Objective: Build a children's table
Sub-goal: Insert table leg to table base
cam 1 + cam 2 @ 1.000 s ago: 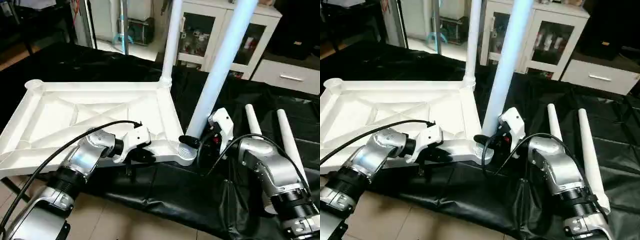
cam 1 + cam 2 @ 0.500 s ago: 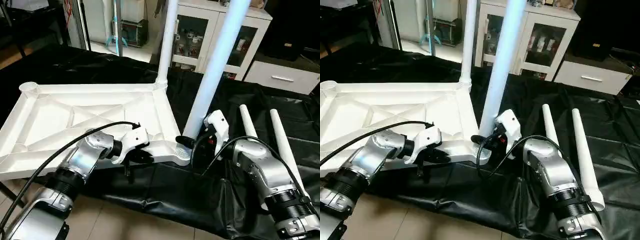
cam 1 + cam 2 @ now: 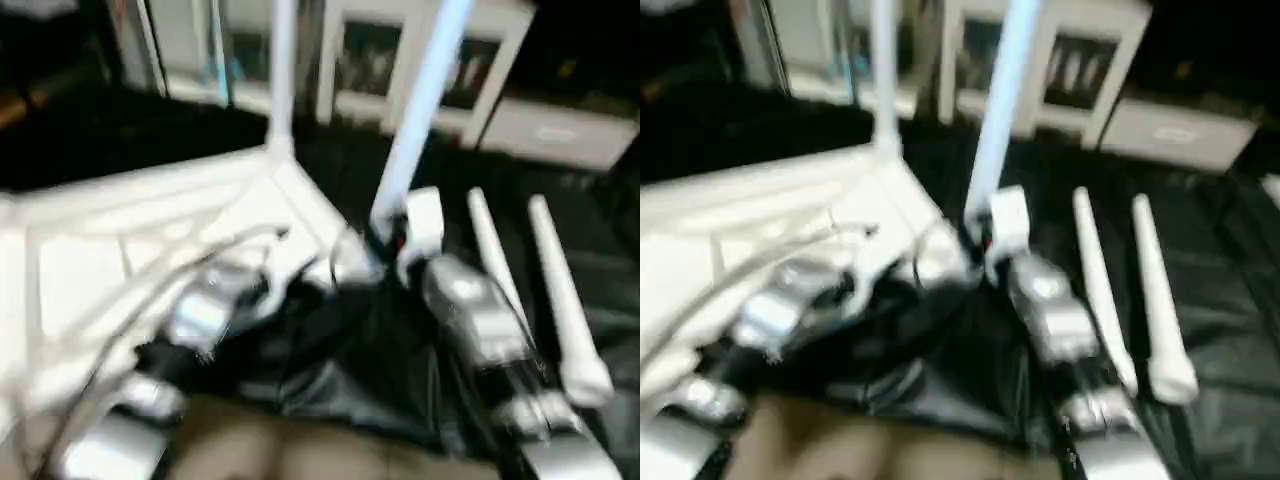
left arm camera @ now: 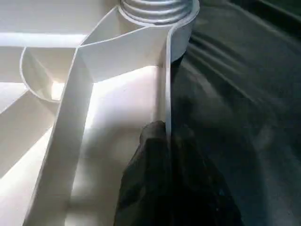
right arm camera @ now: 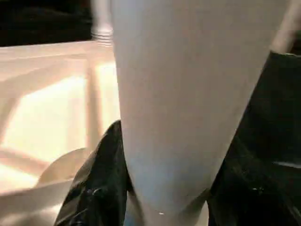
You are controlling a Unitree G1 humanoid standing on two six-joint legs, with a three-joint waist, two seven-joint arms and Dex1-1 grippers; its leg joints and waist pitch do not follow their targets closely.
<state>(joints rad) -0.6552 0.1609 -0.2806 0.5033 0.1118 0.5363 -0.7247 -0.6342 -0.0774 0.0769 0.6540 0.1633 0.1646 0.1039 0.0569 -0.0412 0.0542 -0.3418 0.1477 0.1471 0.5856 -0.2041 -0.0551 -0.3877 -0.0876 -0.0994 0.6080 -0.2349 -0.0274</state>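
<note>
Two spare legs (image 3: 560, 290) lie right of the tabletop (image 3: 120, 250). Left gripper (image 4: 164, 141) stays pinched on its rim; right gripper (image 5: 160, 188) still clasps the near upright leg (image 5: 188, 94).

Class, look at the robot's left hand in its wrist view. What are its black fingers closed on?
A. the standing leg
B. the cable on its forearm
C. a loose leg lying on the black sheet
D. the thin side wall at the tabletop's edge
D: in the left wrist view the left hand pinches the thin side wall of the tabletop, one black finger on each face of it.
</note>
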